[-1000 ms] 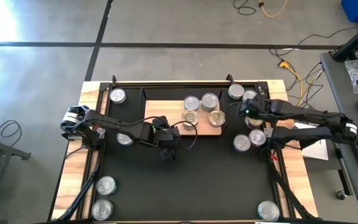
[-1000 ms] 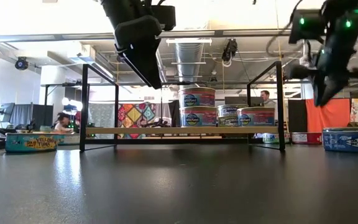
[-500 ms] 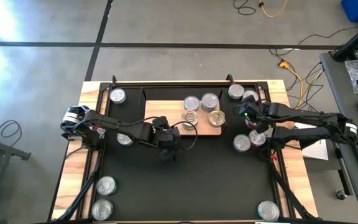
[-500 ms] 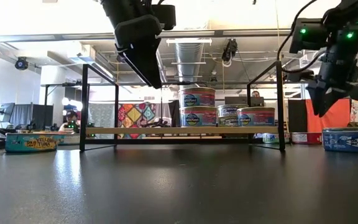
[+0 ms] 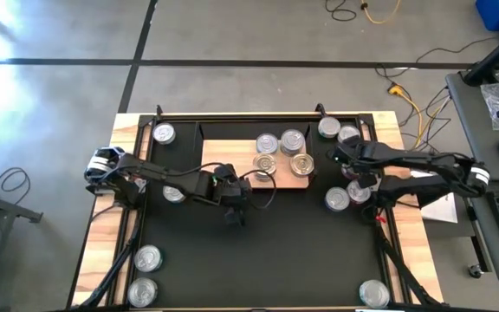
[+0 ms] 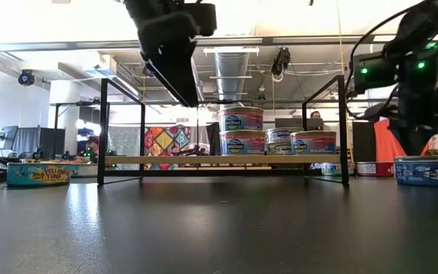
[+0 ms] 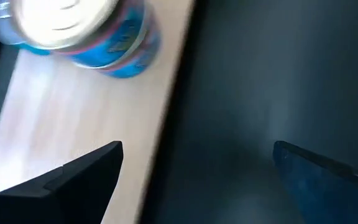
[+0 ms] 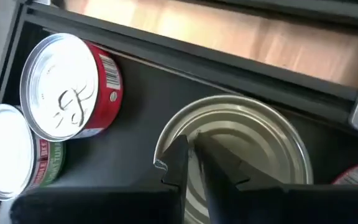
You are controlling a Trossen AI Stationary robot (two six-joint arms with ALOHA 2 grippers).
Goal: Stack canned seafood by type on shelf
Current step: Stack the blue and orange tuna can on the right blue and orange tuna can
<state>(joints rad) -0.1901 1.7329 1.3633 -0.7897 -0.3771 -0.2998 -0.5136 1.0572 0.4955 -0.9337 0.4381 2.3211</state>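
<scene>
The light-wood shelf (image 5: 223,160) stands at the back middle of the black mat, with several round cans (image 5: 284,152) on its right half. In the low view two of these cans (image 6: 241,130) are stacked. My left gripper (image 5: 232,206) hangs open above the mat, just in front of the shelf's near edge (image 7: 166,124). My right gripper (image 5: 343,161) is shut and points down over a group of cans to the right of the shelf. Its tips (image 8: 191,158) stand over the top of a silver-gold can (image 8: 253,143). A red-sided can (image 8: 67,87) stands beside that can. My right gripper's shut fingertips (image 8: 180,163) stand over the top of the silver-gold can, near its rim (image 8: 166,146), coming from above. I cannot tell whether they touch it. The can stands upright on the mat.
Loose cans stand on the mat at the far left (image 5: 165,133), under the left arm (image 5: 173,193), near left (image 5: 148,257), near right (image 5: 373,293) and right of the shelf (image 5: 338,199). The shelf's black frame posts (image 6: 103,129) rise at both of its ends.
My right gripper has sunk toward the cans to the right of the shelf and has rolled about its own axis. It has stayed shut.
</scene>
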